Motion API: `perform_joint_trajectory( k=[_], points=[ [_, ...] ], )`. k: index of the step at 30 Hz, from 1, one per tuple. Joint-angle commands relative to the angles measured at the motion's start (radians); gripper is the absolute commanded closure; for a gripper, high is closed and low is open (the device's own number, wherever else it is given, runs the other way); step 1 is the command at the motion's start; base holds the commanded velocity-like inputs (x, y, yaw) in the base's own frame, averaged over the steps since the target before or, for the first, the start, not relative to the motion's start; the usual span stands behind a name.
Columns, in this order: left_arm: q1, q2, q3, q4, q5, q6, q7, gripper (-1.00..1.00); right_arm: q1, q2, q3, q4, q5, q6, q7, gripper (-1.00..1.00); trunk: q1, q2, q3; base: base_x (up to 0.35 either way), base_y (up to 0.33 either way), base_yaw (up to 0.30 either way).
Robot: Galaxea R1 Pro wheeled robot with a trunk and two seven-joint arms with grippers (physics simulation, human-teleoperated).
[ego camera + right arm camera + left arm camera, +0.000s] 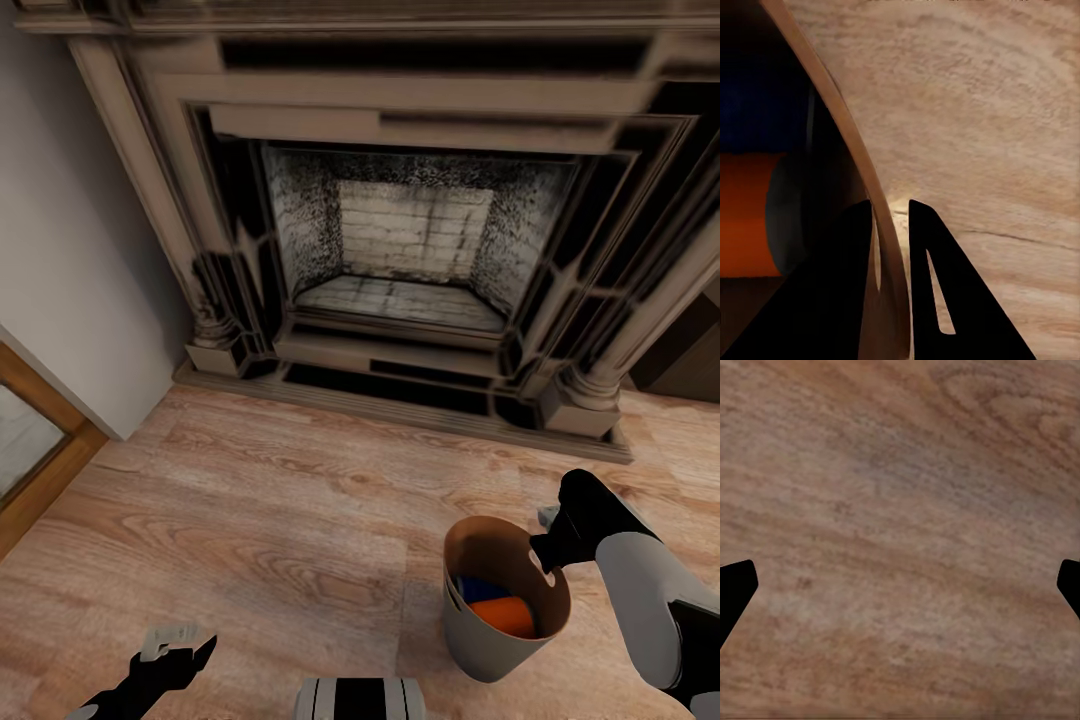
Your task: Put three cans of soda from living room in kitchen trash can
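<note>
— Wooden floor (280, 520) runs up to a big stone fireplace (410, 250), so from the head view this looks like the living room, not the kitchen. See the bin (505, 600) at the robot's right?

— Yes, upright on the floor, with an orange can (505, 615) and a blue can (470, 588) lying inside. I can't tell whether a third is hidden beneath them. The right gripper (548, 550) sits at its rim.

— And the left gripper (180, 645)?

— Low over bare floor, well apart from the bin. In the left wrist view its dark fingertips (735, 592) stand wide at the two edges with only floorboards between them, so it's spread open and holding nothing.

— The right wrist view?

— One finger (840, 292) inside the bin wall (847, 150), the other outside, pinched onto the rim. Orange can (750, 214) and blue can (757, 105) show within.

— So what's left?

— I'd judge the collecting is mostly done; the bin hasn't reached the kitchen.
</note>
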Motion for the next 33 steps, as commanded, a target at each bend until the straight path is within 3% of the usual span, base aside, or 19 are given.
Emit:
perform_joint_trajectory(
  k=[1, 17, 18, 33],
  points=[
    [-0.001, 0.0, -0.001, 0.0, 0.0, 0.0, 0.0, -1.0, 0.003, 0.003, -0.008, 0.006, -0.005, 0.0, 0.0, 1.0, 0.001, 0.0, -0.004, 0.0, 0.0, 0.0],
    [-0.001, 0.0, -0.001, 0.0, 0.0, 0.0, 0.0, -1.0, 0.004, 0.003, -0.008, 0.005, -0.005, 0.0, 0.0, 1.0, 0.002, 0.0, -0.008, 0.0, 0.0, 0.0],
    [-0.001, 0.0, -0.001, 0.0, 0.0, 0.0, 0.0, -1.0, 0.004, 0.003, -0.009, 0.003, -0.005, 0.0, 0.0, -1.0, 0.002, 0.0, -0.008, 0.0, 0.0, 0.0],
    [-0.001, 0.0, -0.001, 0.0, 0.0, -0.002, 0.0, -1.0, 0.004, 0.004, -0.008, 0.001, -0.005, 0.0, 0.0, -1.0, 0.002, 0.0, -0.008, 0.0, 0.0, 0.0]
  ],
)
